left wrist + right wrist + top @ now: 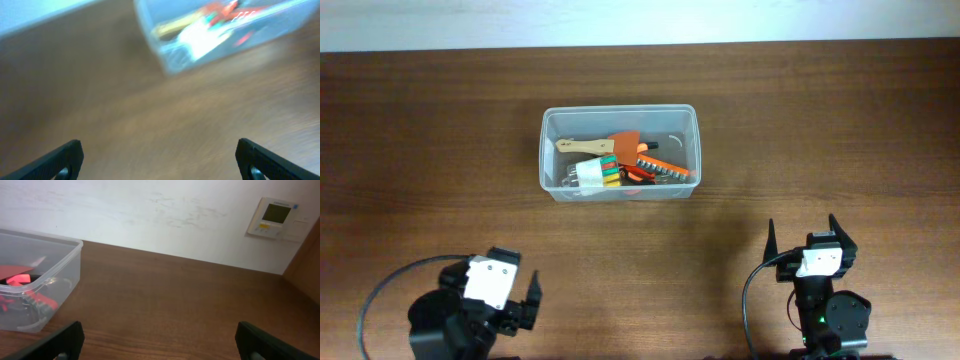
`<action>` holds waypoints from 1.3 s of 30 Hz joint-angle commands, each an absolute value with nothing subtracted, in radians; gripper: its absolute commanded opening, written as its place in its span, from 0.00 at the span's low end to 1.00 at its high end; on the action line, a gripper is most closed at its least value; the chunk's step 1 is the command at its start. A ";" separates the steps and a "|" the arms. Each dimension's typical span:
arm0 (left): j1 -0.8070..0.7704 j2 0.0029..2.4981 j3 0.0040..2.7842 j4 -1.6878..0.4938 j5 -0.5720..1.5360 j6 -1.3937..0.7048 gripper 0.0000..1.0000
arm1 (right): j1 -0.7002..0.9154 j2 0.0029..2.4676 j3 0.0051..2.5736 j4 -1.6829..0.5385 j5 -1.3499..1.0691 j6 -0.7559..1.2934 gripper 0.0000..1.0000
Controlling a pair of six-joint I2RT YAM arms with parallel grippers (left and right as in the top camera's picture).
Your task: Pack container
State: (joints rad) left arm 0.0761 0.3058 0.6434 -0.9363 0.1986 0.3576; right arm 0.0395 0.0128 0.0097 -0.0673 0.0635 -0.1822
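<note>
The container [549, 150] is a clear rectangular tub in the middle of the brown table [820, 120]. Inside lie a wooden-handled tool [582, 146], an orange tool [628, 145], a white roll with coloured bits [597, 174] and an orange bit holder [665, 170]. My left gripper [512, 290] sits open at the near left, well short of the tub. My right gripper [803, 234] stands open at the near right with nothing between its fingers. The left wrist view is blurred and shows the container [175, 57] far ahead. The right wrist view has the container [65, 275] at its left edge.
A pale wall [150, 215] runs behind the table, with a white thermostat panel [275, 217] on it at the right. A brown wooden side panel [307, 265] rises at the far right of the right wrist view.
</note>
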 commanded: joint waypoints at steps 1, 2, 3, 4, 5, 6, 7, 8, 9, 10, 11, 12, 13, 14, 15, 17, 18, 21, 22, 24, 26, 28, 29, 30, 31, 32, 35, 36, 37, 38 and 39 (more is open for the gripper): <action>0.018 0.228 0.575 -0.847 0.414 0.352 0.99 | 0.032 0.006 0.006 -0.076 0.072 -0.170 0.99; 0.001 0.188 0.516 -0.765 0.422 0.352 0.99 | 0.032 0.006 0.006 -0.076 0.072 -0.170 0.99; -0.005 0.165 0.478 -0.712 0.420 0.353 0.99 | 0.032 0.006 0.006 -0.076 0.072 -0.170 0.99; -0.009 0.136 0.426 -0.634 0.405 0.352 0.99 | 0.032 0.006 0.006 -0.076 0.072 -0.170 0.98; -0.012 0.111 0.375 -0.555 0.393 0.353 0.99 | 0.032 0.006 0.006 -0.076 0.072 -0.170 0.99; -0.012 0.089 0.328 -0.477 0.384 0.352 0.99 | 0.032 0.006 0.006 -0.076 0.072 -0.170 0.99; -0.012 0.070 0.281 -0.394 0.371 0.353 0.99 | 0.032 0.006 0.006 -0.076 0.072 -0.170 0.99; -0.012 0.060 0.246 -0.326 0.359 0.353 0.99 | 0.032 0.006 0.006 -0.076 0.072 -0.170 0.99; -0.012 0.054 0.217 -0.260 0.336 0.355 0.99 | 0.032 0.006 0.006 -0.076 0.072 -0.170 0.99; -0.012 0.051 0.190 -0.194 0.313 0.366 0.99 | 0.032 0.006 0.006 -0.076 0.072 -0.170 0.98; -0.012 0.051 0.171 -0.144 0.291 0.381 0.99 | 0.032 0.006 0.006 -0.076 0.072 -0.170 0.99; -0.012 0.051 0.157 -0.101 0.277 0.398 0.99 | 0.032 0.006 0.006 -0.076 0.072 -0.170 0.99; -0.012 0.050 0.142 -0.059 0.259 0.416 0.99 | 0.032 0.006 0.006 -0.076 0.072 -0.170 0.99; -0.012 0.050 0.131 -0.031 0.242 0.425 0.99 | 0.032 0.006 0.006 -0.076 0.072 -0.170 0.98; -0.012 0.050 0.120 -0.009 0.215 0.424 0.99 | 0.032 0.006 0.006 -0.076 0.072 -0.170 0.99; -0.017 0.050 0.109 -0.003 0.176 0.424 0.99 | 0.032 0.006 0.006 -0.076 0.072 -0.170 0.99; -0.026 0.050 0.103 -0.004 0.141 0.424 0.99 | 0.032 0.006 0.006 -0.076 0.072 -0.170 0.99; -0.065 0.050 0.090 -0.003 0.031 0.422 0.99 | 0.032 0.006 0.006 -0.076 0.072 -0.170 0.99; -0.076 0.050 0.084 -0.004 0.004 0.413 0.99 | 0.032 0.006 0.006 -0.076 0.072 -0.170 0.99; -0.091 0.050 0.068 -0.004 -0.028 0.386 0.99 | 0.032 0.006 0.006 -0.075 0.072 -0.170 0.99; -0.092 0.046 0.046 -0.008 -0.026 0.339 0.99 | 0.032 0.006 0.006 -0.076 0.072 -0.170 0.98; -0.092 0.032 0.017 -0.030 -0.022 0.278 0.99 | 0.032 0.006 0.006 -0.076 0.072 -0.170 0.99; -0.092 0.022 0.007 -0.047 -0.019 0.254 0.99 | 0.032 0.006 0.006 -0.076 0.072 -0.170 0.99; -0.092 0.011 0.009 -0.091 -0.019 0.239 0.99 | 0.032 0.006 0.006 -0.076 0.072 -0.170 0.99; -0.091 0.009 0.008 -0.083 -0.019 0.250 0.99 | 0.032 0.006 0.006 -0.076 0.072 -0.170 0.99; -0.091 0.009 0.008 -0.083 -0.022 0.256 0.99 | 0.032 0.006 0.006 -0.076 0.072 -0.170 0.99; -0.090 0.009 0.008 -0.084 -0.019 0.255 0.99 | 0.032 0.006 0.006 -0.076 0.072 -0.170 0.99; -0.090 0.009 0.008 -0.084 -0.017 0.255 0.99 | 0.032 0.006 0.006 -0.075 0.072 -0.170 0.99; -0.090 0.009 0.008 -0.084 -0.015 0.255 0.99 | 0.032 0.006 0.006 -0.076 0.072 -0.170 0.99; -0.090 0.009 0.008 -0.084 -0.015 0.254 0.99 | 0.032 0.006 0.006 -0.076 0.072 -0.170 0.99; -0.090 0.009 0.008 -0.084 -0.015 0.251 0.99 | 0.032 0.006 0.006 -0.076 0.072 -0.170 0.98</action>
